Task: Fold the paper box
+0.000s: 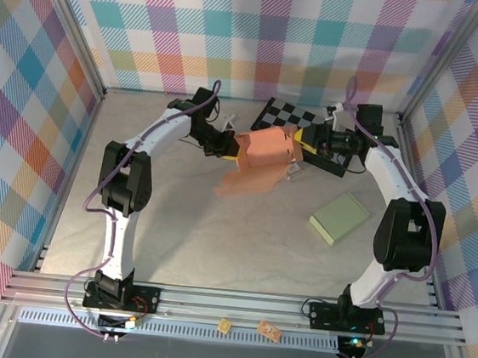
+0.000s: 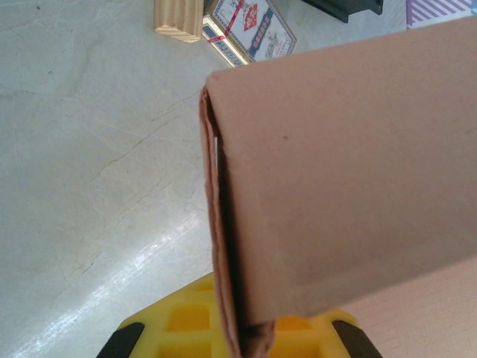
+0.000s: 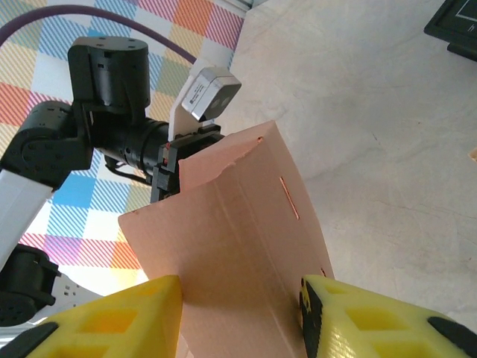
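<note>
While it hangs clear of the table [image 1: 215, 245] toward the far middle of the workspace, the paper box [image 1: 263, 154] is held up by the left arm alone, one loose panel drooping below it on the near-left side. Item: left gripper [image 1: 227, 146], clamped tight on the box's left edge; in its own wrist view the cardboard edge runs down between the yellow fingers [image 2: 186, 324], and the box's broad tan face takes up the right of that view. Item: right gripper [image 3: 238, 317], jaws partway apart with the box standing between them, not gripping it. The right wrist view also shows two thin slots cut in the box's face and the left arm's claw pinching the far edge. Item: black-and-white checkerboard [image 1: 282, 113], flat on the table behind the box. Item: pale green pad [image 1: 338, 218], lying on the table near the right arm, well apart from the box. Item: wooden block [image 2: 179, 18] and a printed carton [image 2: 250, 30], side by side on the table.
</note>
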Action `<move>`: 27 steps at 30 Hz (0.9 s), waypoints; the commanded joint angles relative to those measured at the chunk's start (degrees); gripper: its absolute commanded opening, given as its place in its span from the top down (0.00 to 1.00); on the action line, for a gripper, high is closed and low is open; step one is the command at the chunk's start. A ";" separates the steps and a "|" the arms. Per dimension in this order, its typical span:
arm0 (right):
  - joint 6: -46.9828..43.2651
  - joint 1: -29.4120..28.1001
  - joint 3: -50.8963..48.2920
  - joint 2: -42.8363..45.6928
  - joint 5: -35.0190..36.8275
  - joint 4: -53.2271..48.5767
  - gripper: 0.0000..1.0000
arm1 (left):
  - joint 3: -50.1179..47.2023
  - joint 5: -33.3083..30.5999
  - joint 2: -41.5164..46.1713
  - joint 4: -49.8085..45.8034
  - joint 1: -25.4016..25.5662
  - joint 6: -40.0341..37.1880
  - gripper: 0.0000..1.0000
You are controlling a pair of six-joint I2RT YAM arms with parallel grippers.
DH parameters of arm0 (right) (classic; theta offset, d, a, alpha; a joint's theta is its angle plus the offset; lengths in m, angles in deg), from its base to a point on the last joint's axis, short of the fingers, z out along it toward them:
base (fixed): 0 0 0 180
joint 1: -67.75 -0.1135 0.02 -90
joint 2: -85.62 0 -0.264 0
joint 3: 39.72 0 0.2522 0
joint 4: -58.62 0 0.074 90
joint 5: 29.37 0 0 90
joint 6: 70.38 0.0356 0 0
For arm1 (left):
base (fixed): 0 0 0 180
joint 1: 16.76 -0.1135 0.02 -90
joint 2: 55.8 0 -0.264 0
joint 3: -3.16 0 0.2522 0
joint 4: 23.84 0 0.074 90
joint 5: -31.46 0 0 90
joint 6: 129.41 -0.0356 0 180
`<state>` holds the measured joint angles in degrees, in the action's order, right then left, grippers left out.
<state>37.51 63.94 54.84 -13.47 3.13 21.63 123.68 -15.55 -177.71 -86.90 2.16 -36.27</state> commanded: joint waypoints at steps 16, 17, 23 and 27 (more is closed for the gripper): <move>-10.70 -6.66 7.28 -1.38 10.91 -10.86 0.54 | 1.59 -3.47 0.44 -1.72 0.16 1.13 1.00; -11.12 -7.10 7.50 -1.37 12.12 -11.43 0.54 | 1.56 -3.75 0.45 -1.68 0.15 1.33 1.00; -13.27 -10.16 9.29 -1.87 24.32 -15.62 0.54 | 1.50 -4.56 1.32 -0.93 0.70 2.40 1.00; -13.66 -12.38 9.90 -1.63 32.94 -16.25 0.55 | 1.38 -5.45 1.76 -1.41 1.08 2.40 1.00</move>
<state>26.08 52.99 62.68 -14.54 27.94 8.13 123.68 -20.69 -177.71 -87.05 2.64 -34.48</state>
